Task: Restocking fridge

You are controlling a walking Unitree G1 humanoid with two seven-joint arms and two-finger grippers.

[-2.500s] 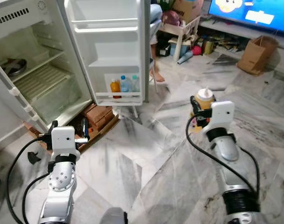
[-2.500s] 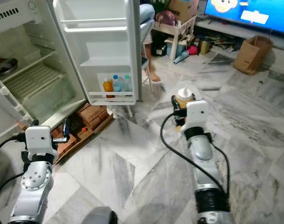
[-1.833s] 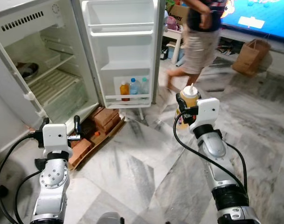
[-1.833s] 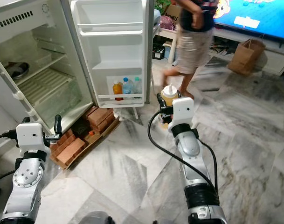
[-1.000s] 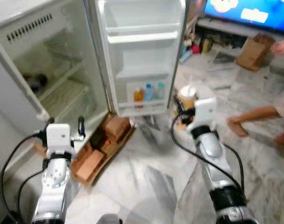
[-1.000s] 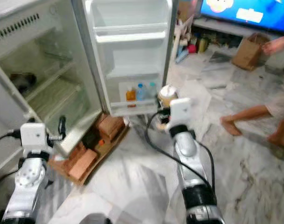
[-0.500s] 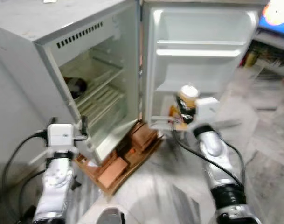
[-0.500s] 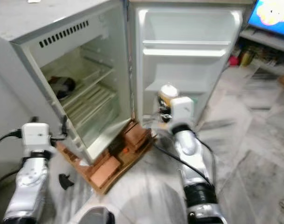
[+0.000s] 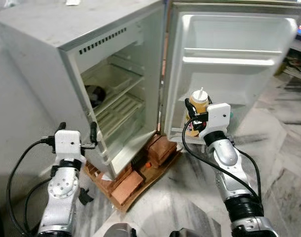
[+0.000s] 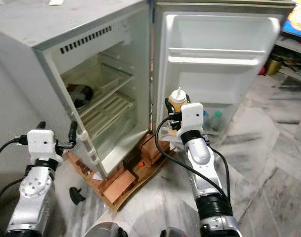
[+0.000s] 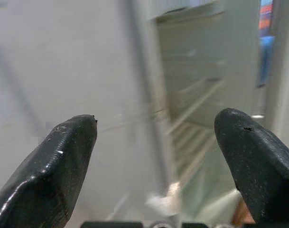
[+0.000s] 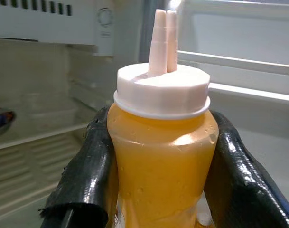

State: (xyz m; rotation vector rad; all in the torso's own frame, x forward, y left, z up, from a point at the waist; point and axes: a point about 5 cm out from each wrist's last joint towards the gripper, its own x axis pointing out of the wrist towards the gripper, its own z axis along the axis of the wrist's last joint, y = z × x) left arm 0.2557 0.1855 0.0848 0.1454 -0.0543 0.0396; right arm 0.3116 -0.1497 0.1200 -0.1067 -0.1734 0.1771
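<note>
A small grey fridge (image 9: 51, 44) stands before me with its door (image 9: 229, 74) swung wide. My right gripper (image 9: 197, 107) is shut on a yellow sauce bottle (image 9: 199, 98) with a white nozzle cap, held upright in front of the door's lower part. The right wrist view has the bottle (image 12: 161, 161) between both black fingers (image 12: 85, 175), with the wire shelves behind. Low at the left, my left gripper (image 9: 77, 127) is open and holds nothing, close to the fridge's near front corner. A few small bottles (image 10: 214, 118) stand in the door's bottom rack.
A dark bowl (image 9: 94, 94) lies on a shelf inside the fridge. Bricks (image 9: 140, 173) on flattened cardboard prop the fridge's base. A small black object (image 10: 76, 196) lies on the marble floor by my left arm. A screen's corner (image 10: 298, 19) is visible at far right.
The whole view has swung left and drawn nearer to the fridge, so the camera moved. The right gripper still holds the bottle. The person's legs have left the picture.
</note>
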